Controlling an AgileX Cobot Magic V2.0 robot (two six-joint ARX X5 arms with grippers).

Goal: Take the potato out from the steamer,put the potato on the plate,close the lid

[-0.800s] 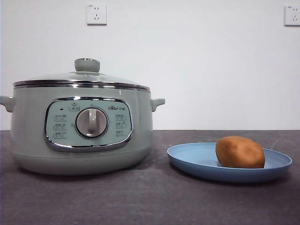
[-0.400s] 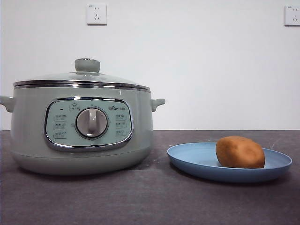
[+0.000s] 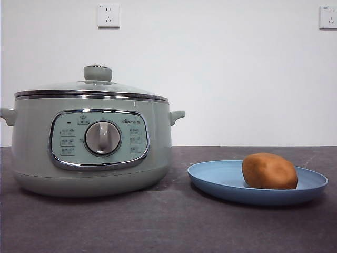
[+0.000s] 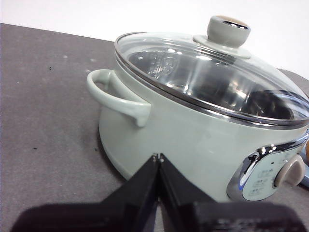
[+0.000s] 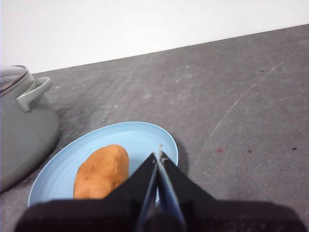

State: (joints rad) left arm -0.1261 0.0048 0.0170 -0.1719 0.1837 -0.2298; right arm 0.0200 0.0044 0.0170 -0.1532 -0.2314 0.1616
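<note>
My left hand [image 4: 158, 157] hangs pressed shut with nothing in it, just beside the steamer [image 3: 92, 153] and level with its wall, below the near side handle. My right hand [image 5: 158, 155] is pinched shut too and empty, hovering above the near rim of the plate [image 3: 221, 182], with the potato [image 3: 269, 171] lying on the plate just left of my fingertips. The lid [image 3: 92, 89] sits flat on the steamer's chrome rim, knob [image 4: 228, 30] upright, and the pot under the glass looks empty.

As I judge it, the work is done, so the risks are all in leaving. If my left hand swings wide as it pulls away, it could clip the handle and shove the steamer across the bench, or jar the lid off its seat. If my right hand drops or sweeps left, it could tip the shallow plate's edge or roll the smooth potato off it.
</note>
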